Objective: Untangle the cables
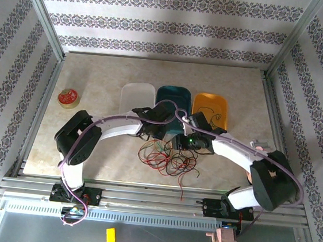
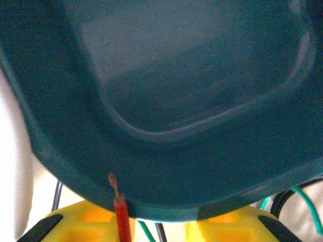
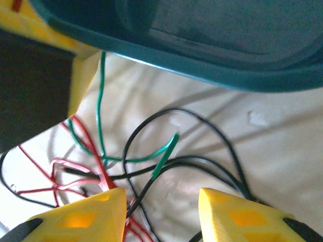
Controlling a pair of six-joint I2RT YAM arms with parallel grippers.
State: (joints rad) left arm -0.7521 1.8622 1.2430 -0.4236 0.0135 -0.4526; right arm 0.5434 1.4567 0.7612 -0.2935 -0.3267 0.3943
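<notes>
At the near middle of the surface (image 1: pixel 97 155), the cables (image 1: pixel 167 161) lay in a loose tangle of red, green and black loops, with one red end trailing toward the front edge. Over the far side of that tangle the two hands sat close together, both pointing toward the trays. The right hand (image 3: pixel 161 206) hung low over the heap, its yellow fingers (image 3: pixel 86 217) partly apart, with nothing between them but strands lying on the surface below. Just ahead of it a green cable (image 3: pixel 162 159) curved to a free end, crossed by black loops, with red ones to one side. The left hand (image 2: pixel 156 224) was right at the near rim of the teal tray (image 1: pixel 173 93). Its fingers also stood partly apart. A red cable (image 2: pixel 121 219) with a bare tip rose upright in the gap, against the inner edge of one finger and clear of the other, so whether it was truly gripped could not be told. Beyond the hands three trays stood side by side, with a white tray (image 1: pixel 138 95) left of the teal one. On the right was an orange tray (image 1: pixel 213 97), with thin dark strands across its near end. Well apart to the left sat a round red tin (image 1: pixel 68 98).
</notes>
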